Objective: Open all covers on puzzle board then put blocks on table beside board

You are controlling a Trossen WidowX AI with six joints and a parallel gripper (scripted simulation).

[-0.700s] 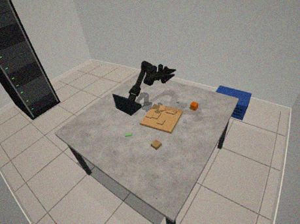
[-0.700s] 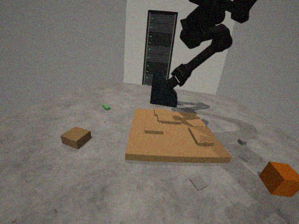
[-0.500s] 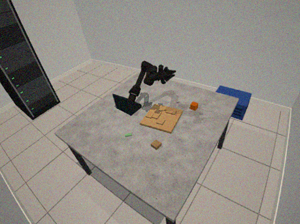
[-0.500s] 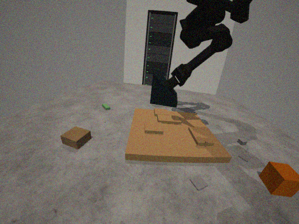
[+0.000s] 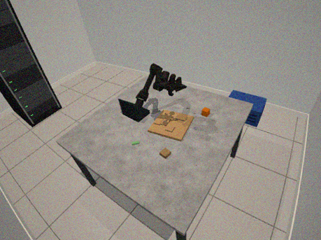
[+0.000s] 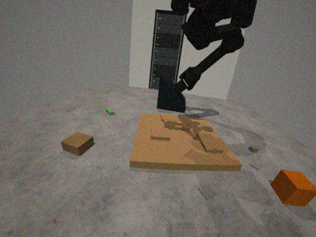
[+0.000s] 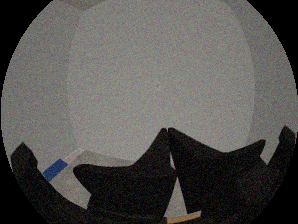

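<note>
A grey table (image 5: 164, 189) stood on the tiled floor, with a dark rack (image 5: 6, 30) far left by the wall and a blue crate (image 5: 258, 104) on the floor past the table's far right corner. The black arm (image 5: 147, 85) rose from its base (image 5: 125, 110) at the far left of the table, folded high. The tan board (image 6: 167, 152) lay flat just right of the base, its covers hard to tell apart. The gripper (image 5: 180, 87) hung in the air above the board's far side, fingers closed together on nothing. An orange block (image 6: 294, 188) sat on the table right of the board, a brown block (image 6: 77, 143) near left, and a small green piece (image 6: 110, 111) farther left, all apart from the board.
</note>
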